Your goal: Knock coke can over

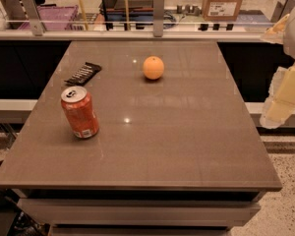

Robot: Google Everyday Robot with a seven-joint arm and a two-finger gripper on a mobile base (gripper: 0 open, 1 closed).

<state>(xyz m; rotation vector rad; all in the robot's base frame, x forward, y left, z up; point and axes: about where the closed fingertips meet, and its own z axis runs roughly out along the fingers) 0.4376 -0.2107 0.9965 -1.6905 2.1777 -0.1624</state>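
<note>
The coke can [79,113], orange-red with a silver pull-tab top and a white patch near its base, stands upright on the left side of the brown table [187,146]. My gripper [280,104] shows as a pale cream shape at the right edge of the view. It is beyond the table's right side and far from the can, and it touches nothing.
A round orange fruit [153,68] sits at the table's back middle. A flat black snack bar wrapper [83,73] lies behind the can at the back left. A railing with posts [159,14] and cardboard boxes [221,4] stand behind the table.
</note>
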